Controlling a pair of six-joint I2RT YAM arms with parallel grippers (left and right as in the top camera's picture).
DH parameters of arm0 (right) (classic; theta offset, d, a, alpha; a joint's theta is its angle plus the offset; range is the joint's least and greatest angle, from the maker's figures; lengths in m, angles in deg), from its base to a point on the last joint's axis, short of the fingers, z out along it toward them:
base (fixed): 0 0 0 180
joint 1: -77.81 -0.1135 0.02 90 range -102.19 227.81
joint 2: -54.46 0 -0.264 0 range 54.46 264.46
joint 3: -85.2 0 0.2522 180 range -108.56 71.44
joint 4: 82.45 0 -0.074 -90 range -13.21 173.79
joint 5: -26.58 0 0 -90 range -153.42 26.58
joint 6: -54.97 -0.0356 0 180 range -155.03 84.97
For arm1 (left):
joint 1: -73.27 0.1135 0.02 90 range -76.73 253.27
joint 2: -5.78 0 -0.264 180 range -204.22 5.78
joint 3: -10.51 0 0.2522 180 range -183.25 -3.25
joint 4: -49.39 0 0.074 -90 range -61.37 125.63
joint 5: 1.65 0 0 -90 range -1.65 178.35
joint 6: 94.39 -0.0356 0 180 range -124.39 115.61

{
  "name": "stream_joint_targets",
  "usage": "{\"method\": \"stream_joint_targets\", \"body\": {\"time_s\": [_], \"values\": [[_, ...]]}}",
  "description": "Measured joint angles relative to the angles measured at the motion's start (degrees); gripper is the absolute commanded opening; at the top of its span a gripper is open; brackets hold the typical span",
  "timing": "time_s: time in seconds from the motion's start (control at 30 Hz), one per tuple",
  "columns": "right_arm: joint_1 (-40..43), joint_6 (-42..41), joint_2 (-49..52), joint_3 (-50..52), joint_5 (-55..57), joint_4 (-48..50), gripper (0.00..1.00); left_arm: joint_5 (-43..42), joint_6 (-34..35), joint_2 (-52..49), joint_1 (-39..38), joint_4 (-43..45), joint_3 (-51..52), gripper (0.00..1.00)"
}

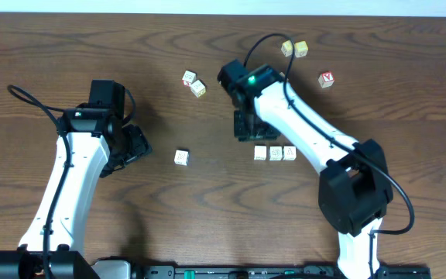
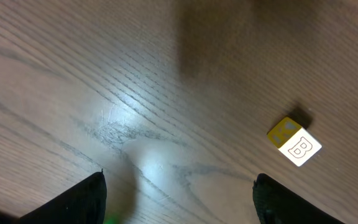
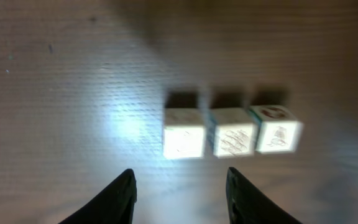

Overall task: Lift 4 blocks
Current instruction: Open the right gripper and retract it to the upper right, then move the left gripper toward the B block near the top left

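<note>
We record a table [image 1: 207, 225] of dark brown wood with fine, straight grain. The three blocks [image 1: 276, 153] in a row right of centre are whitish with faint greenish prints. A single block [image 2: 295, 142] has a white face with a pale yellow letter B, and one yellow side. Near the table's far edge, the two yellow cubes [image 1: 301, 49] are yellow-tinted, and the red-letter cube [image 1: 327, 79] is white with a red letter. The left arm [image 1: 68, 186] and right arm [image 1: 300, 128] are white with black joints.

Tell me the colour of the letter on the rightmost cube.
Red; that cube shows best overhead.

Row of three blocks [image 1: 276, 153]: whitish cubes, faint prints, side by side, upright.
Fourth block [image 1: 181, 157]: whitish, alone, well left of row.
</note>
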Motion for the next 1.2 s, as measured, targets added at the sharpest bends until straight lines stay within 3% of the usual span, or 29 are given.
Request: {"method": "stream_joint_targets", "body": {"time_s": [0.17,0.5,0.77,0.87,0.93,1.03,1.1,1.2], "values": [[5.22,4.00,-0.59,-6.91,-0.26,-6.54,0.52,0.00,0.00,0.00,0.00,-0.02,0.00,0.76],[22.53,11.41,-5.14,-7.61,-0.46,-13.29,0.59,0.02,0.00,0.00,0.00,0.00,0.00,0.76],[27.76,16.33,-5.16,-1.36,-1.97,-8.09,0.69,-1.05,2.38,0.00,0.00,4.00,0.00,0.76],[29.24,17.68,-5.16,1.66,-3.85,-3.74,0.81,-3.65,4.74,0.00,0.00,4.07,0.00,0.75],[30.60,18.97,-5.16,3.67,-6.19,-1.05,0.84,-6.58,5.38,0.00,0.00,2.36,0.00,0.75],[33.20,20.33,-5.16,6.51,-9.62,1.27,0.88,-11.87,3.96,0.00,-0.55,4.42,0.00,0.74],[34.88,20.61,-5.16,8.17,-10.93,1.84,0.99,-14.34,2.23,0.00,-2.23,6.14,0.00,0.74],[36.92,21.24,-5.16,10.34,-12.02,2.91,0.99,-16.55,0.07,-0.66,-5.92,9.44,0.02,0.74]]}}
